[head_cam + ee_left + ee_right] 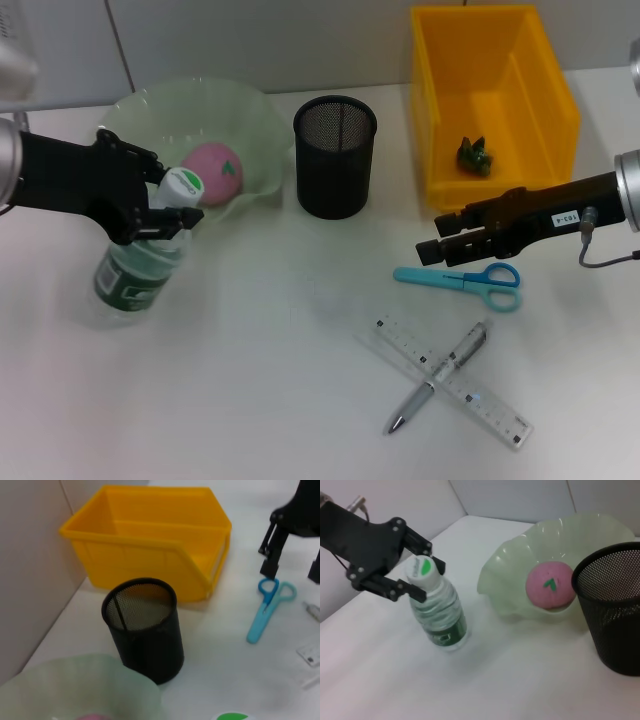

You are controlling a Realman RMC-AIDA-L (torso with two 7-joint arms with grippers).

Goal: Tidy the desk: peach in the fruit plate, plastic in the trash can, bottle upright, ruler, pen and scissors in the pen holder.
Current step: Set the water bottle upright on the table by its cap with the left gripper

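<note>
A: Starting at the left, what do we have?

B: Our left gripper (170, 208) is at the neck of the water bottle (142, 262), just under its white and green cap (183, 186). The bottle stands upright, leaning a little, on the white desk (250, 380). From the right wrist view we see a finger (404, 589) on either side of the neck, pinching it.

A: And behind the bottle?

B: The pale green fruit plate (250, 115), with the pink peach (212, 172) already lying in it. Just beside the plate's right edge stands the black mesh pen holder (335, 156); from the left wrist view we see nothing inside it.

A: Further right?

B: The yellow bin (490, 100) serving as the trash can sits at the back, with a dark green scrap of plastic (475, 155) on its floor. In front of it our right gripper (436, 250) hovers low over the desk, its tips just above the blade end of the blue scissors (465, 280), which lie flat. Those fingers are spread.

A: Nearest to us?

B: The clear ruler (455, 383) lies flat, and the silver pen (438, 376) lies across it, forming an X.
</note>
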